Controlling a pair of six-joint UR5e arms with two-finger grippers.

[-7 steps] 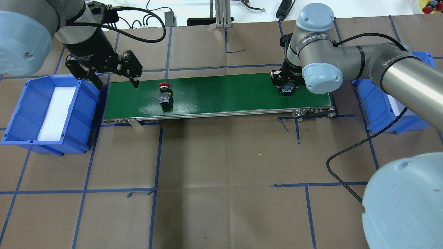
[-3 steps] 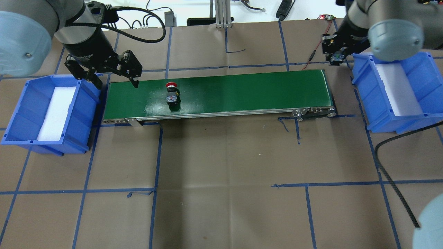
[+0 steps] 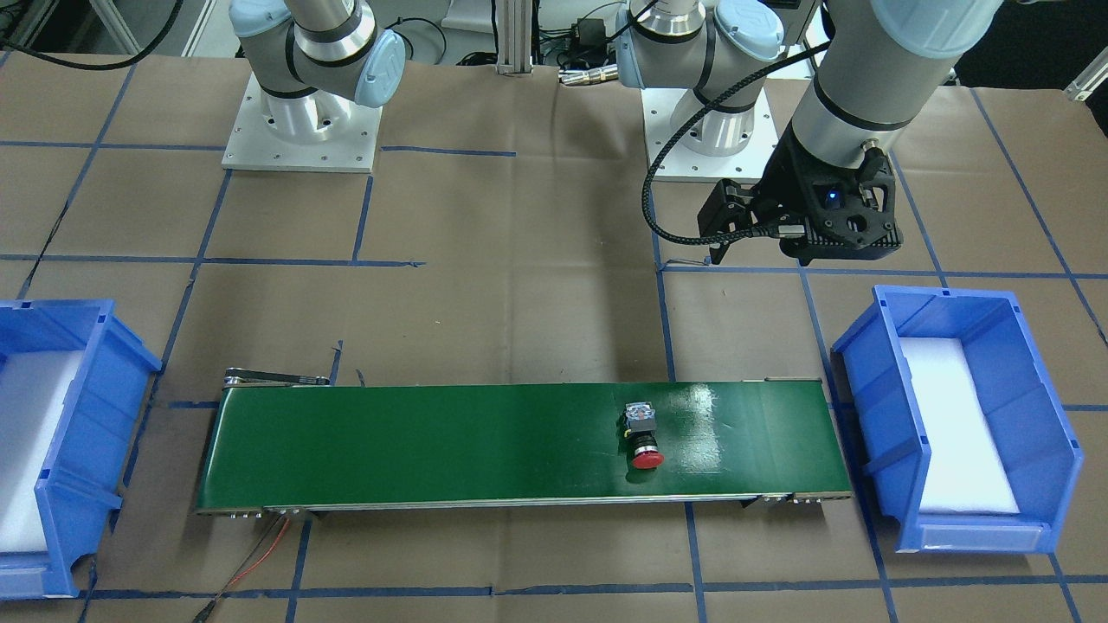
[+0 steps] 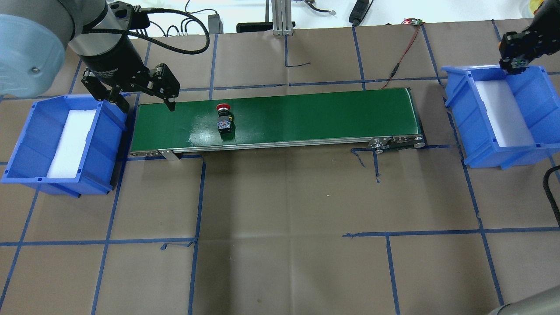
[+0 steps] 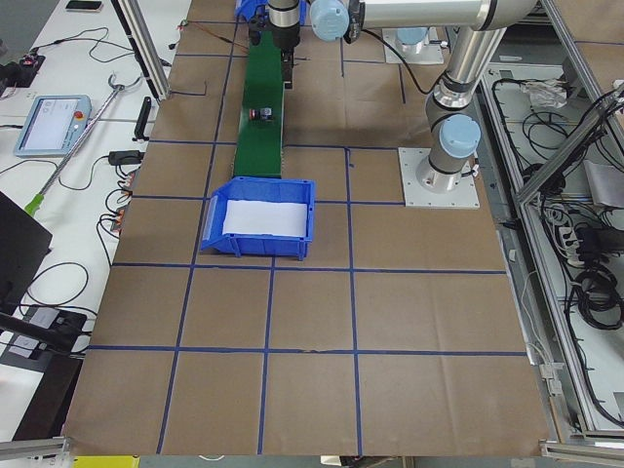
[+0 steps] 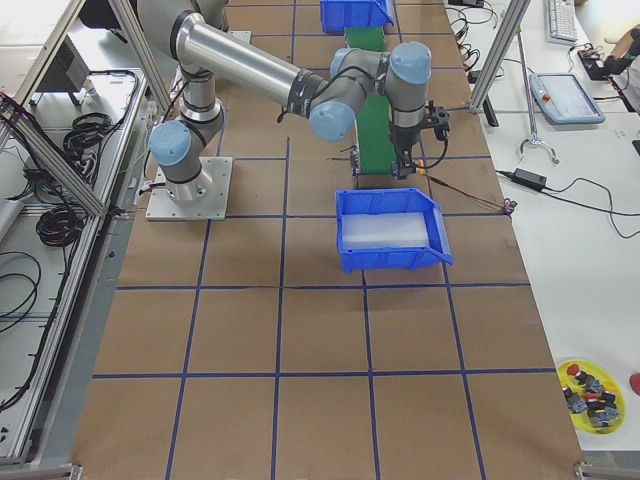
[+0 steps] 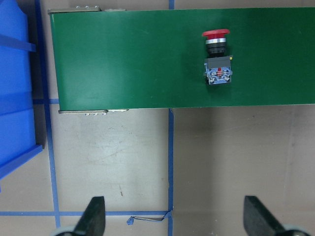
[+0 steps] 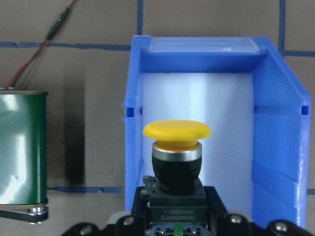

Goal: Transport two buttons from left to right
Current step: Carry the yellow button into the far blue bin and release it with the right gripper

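The red-capped button (image 4: 224, 117) lies on its side on the green conveyor belt (image 4: 306, 113), left of the middle; it also shows in the left wrist view (image 7: 217, 59) and the front view (image 3: 642, 437). My left gripper (image 4: 148, 106) is open and empty above the table beside the belt's left part, well apart from the red button. My right gripper (image 4: 518, 63) is shut on the yellow-capped button (image 8: 177, 147), holding it above the far end of the right blue bin (image 4: 525, 148). In the right wrist view the bin's white foam floor (image 8: 197, 103) lies beyond the yellow cap.
A second blue bin (image 4: 26, 144) with a white foam liner stands at the belt's left end, just beside my left gripper. A red and black wire (image 4: 400, 61) runs from the belt's right end to the table's back edge. Brown paper with blue tape lines covers the table.
My right gripper has carried the yellow button from the belt's right end to above the right bin. The red button has travelled a little to the right on the belt. My left gripper has not moved.
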